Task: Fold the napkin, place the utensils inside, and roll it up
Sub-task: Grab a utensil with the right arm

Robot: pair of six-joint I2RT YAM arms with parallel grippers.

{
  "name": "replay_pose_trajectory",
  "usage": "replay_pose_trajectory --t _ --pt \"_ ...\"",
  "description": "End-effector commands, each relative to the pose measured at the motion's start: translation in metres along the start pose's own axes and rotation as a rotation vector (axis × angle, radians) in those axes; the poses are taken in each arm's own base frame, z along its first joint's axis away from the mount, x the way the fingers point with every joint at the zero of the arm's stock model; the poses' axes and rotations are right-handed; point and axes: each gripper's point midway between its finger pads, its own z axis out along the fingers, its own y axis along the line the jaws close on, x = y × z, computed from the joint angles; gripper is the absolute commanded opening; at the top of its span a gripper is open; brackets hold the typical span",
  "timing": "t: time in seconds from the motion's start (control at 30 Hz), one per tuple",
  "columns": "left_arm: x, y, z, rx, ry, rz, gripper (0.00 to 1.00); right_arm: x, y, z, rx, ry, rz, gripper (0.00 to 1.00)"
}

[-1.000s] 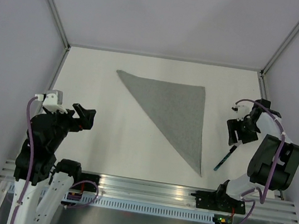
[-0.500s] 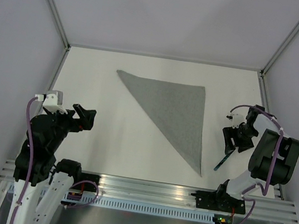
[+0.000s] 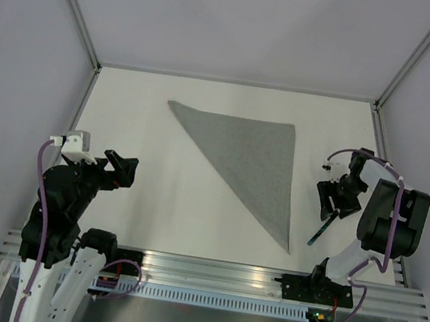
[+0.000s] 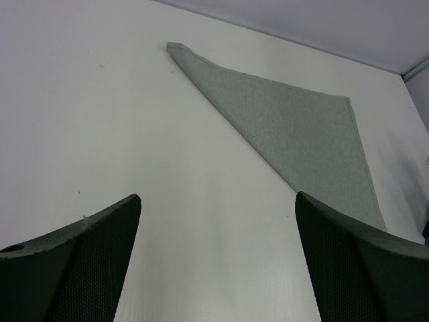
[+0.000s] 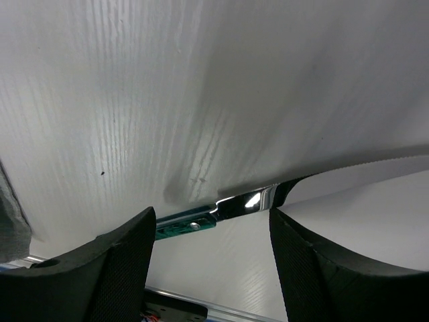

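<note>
The right claw [image 3: 328, 204] stands spread over the utensil [image 3: 317, 232], ready to pinch it; the napkin [image 3: 249, 160], folded in a triangle, lies left on the counter [image 3: 153, 192].

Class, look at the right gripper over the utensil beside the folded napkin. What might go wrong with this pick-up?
1. The utensil is thin and flat on the table, so the open right gripper may scrape past it or let it slip.
2. It lies near the tip of the napkin; a sideways nudge might slide it under the cloth or disturb the fold.
</note>
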Motion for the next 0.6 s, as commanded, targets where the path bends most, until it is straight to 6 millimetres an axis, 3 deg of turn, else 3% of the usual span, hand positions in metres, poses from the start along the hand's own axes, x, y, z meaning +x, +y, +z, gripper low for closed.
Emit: replay_pose_trajectory --t 0.0,0.33,0.57 --pt "-0.005 -0.002 0.001 0.012 -0.029 0.012 1.00 -0.017 0.000 0.013 0.019 -0.005 0.013 0.74" --pt "-0.005 -0.002 0.002 0.012 -0.029 0.012 1.00 -0.064 0.010 0.017 0.038 -0.064 -0.023 0.73" --pt "-0.005 -0.003 0.002 0.014 -0.026 0.012 1.00 -0.074 0.004 0.014 0.091 -0.060 -0.062 0.72"
